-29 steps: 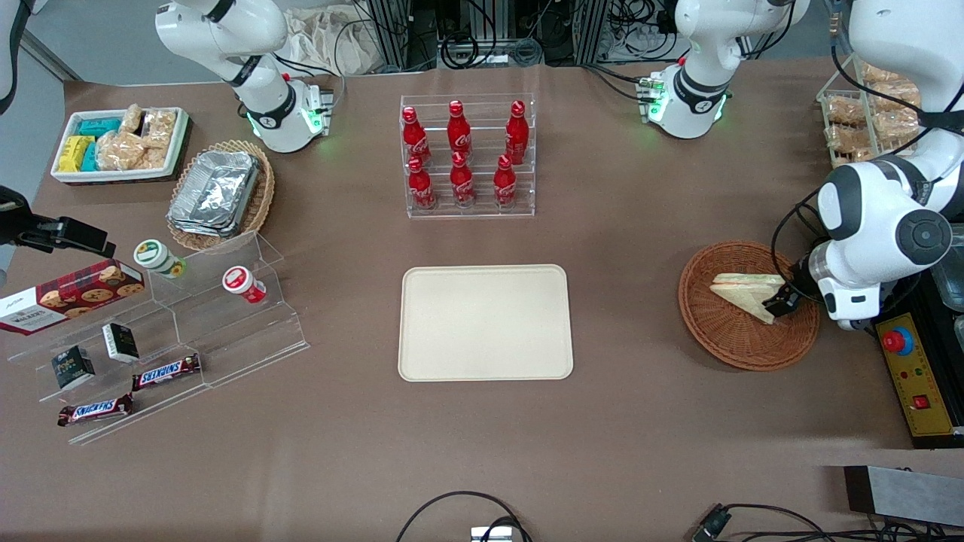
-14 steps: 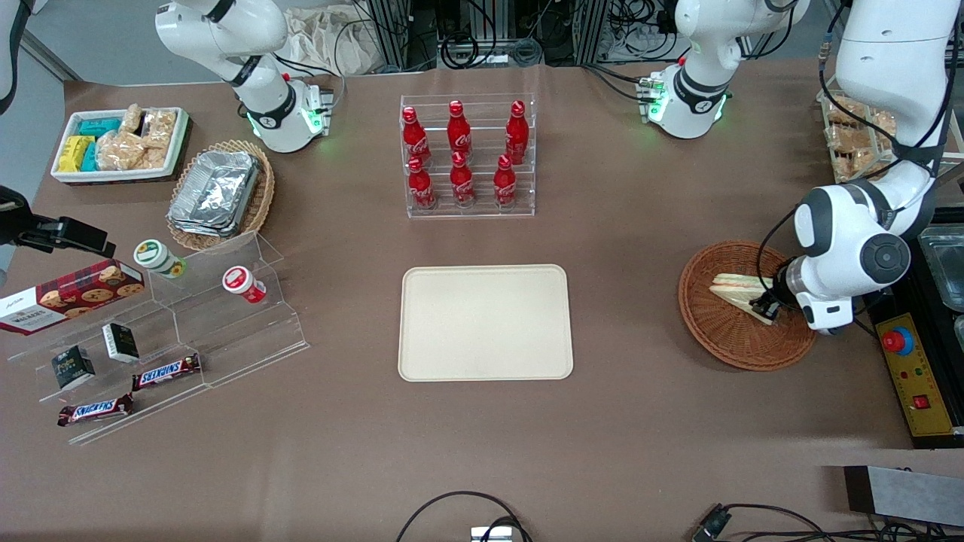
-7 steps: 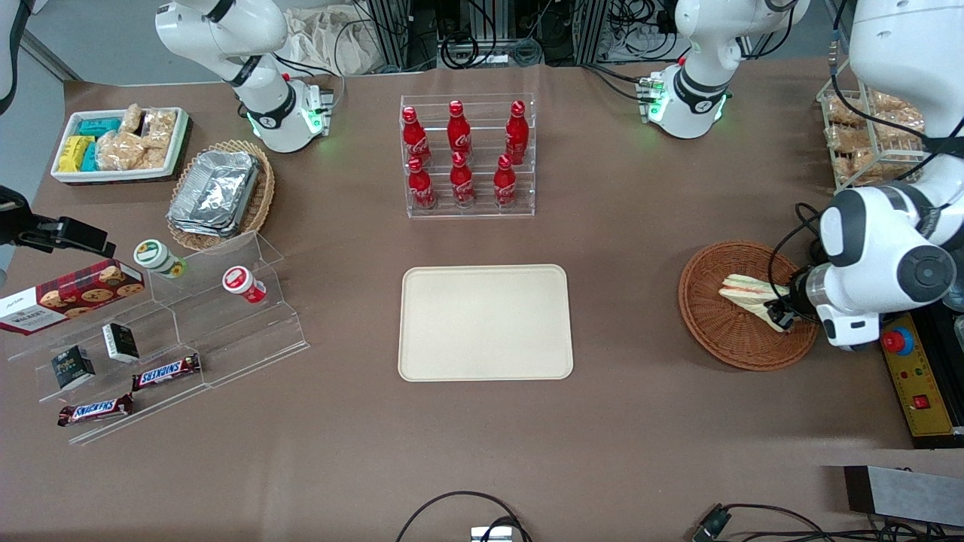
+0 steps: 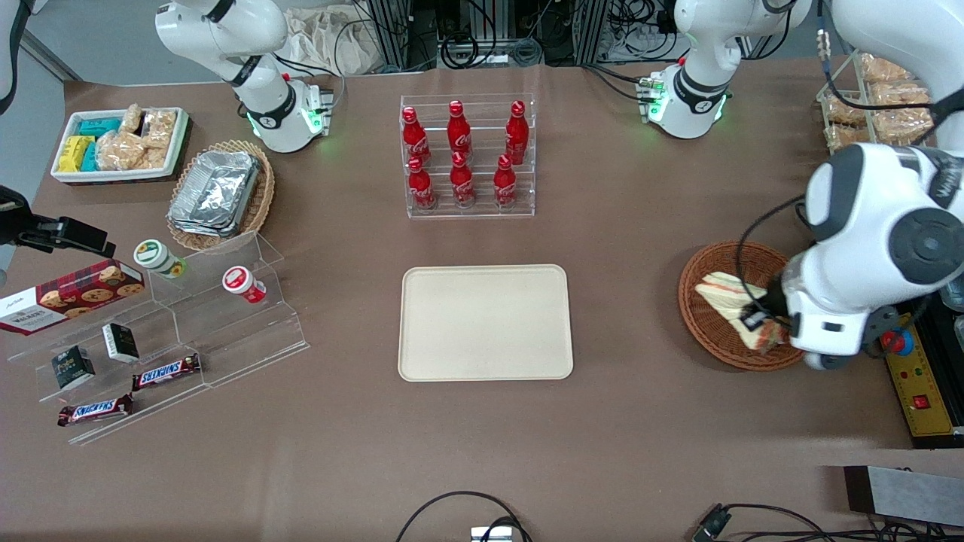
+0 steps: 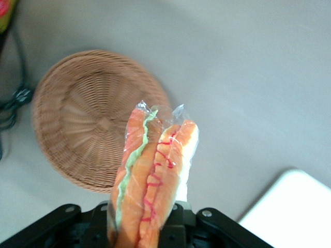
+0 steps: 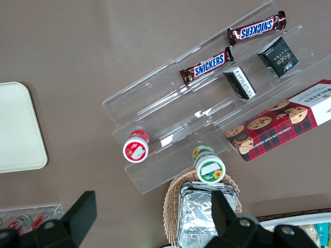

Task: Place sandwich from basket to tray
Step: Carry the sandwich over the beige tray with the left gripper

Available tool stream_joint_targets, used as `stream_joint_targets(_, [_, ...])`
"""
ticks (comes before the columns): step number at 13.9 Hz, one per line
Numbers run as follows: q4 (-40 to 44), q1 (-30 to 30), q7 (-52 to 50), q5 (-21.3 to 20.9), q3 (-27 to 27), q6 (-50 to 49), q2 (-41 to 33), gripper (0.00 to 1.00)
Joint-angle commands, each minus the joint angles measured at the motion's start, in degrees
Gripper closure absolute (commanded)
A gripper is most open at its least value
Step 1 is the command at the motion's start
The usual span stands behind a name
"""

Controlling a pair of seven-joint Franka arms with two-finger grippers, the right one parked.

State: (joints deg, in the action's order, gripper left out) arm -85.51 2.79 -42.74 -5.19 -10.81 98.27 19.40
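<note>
The clear-wrapped sandwich [image 4: 724,302] hangs on edge above the round reddish-brown basket [image 4: 697,331], with my gripper [image 4: 755,321] shut on its wide end. In the left wrist view the sandwich [image 5: 153,170] runs out from between the black fingers [image 5: 204,219], showing green and orange-red filling. Below it, the basket [image 5: 83,119] holds nothing. The cream tray [image 4: 486,322] lies bare at mid-table, toward the parked arm's end from the basket. One of its corners [image 5: 295,206] shows in the left wrist view.
A clear rack of red bottles [image 4: 467,158] stands farther from the camera than the tray. A wire rack of bagged snacks [image 4: 866,105] and a yellow control box with a red button [image 4: 915,376] flank the basket. Acrylic steps with snacks [image 4: 173,331] lie toward the parked arm's end.
The gripper came down onto the sandwich lying in the basket, shut on it and lifted it. The sandwich now hangs tilted on edge and the wrist has risen toward the camera.
</note>
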Motion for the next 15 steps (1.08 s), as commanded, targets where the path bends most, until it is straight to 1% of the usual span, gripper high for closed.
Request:
stream_joint_targets(1, [3.7,7.9,3.5,-0.1,0.4,-0.9,4.2,1.00])
stream_joint_targets(2, [4.9,11.4,3.7,-0.1,0.4,-0.3,6.7,0.96])
stream_joint_targets(3, [7.2,14.7,3.4,-0.5,0.5,0.8,10.3,0.94])
stream_joint_targets(4, [10.2,17.4,2.9,-0.6,0.5,1.0,14.1,1.00])
stream_joint_targets(5, [11.9,19.0,3.1,-0.5,0.5,1.0,17.0,1.00])
stream_joint_targets(6, [12.3,20.0,3.4,-0.2,0.4,1.5,19.2,1.00])
stream_joint_targets(9, [12.2,21.8,2.6,-0.1,0.5,11.5,24.8,1.00])
stream_joint_targets(12, [12.2,23.2,2.5,-0.1,0.5,15.2,28.0,1.00])
stream_joint_targets(13, [12.2,23.8,2.3,-0.1,0.5,15.2,28.8,0.83])
stream_joint_targets(14, [12.0,24.5,1.7,-0.1,0.5,15.2,29.4,0.77])
stream_joint_targets(15, [11.7,24.7,0.9,-0.2,0.5,15.2,29.5,0.64])
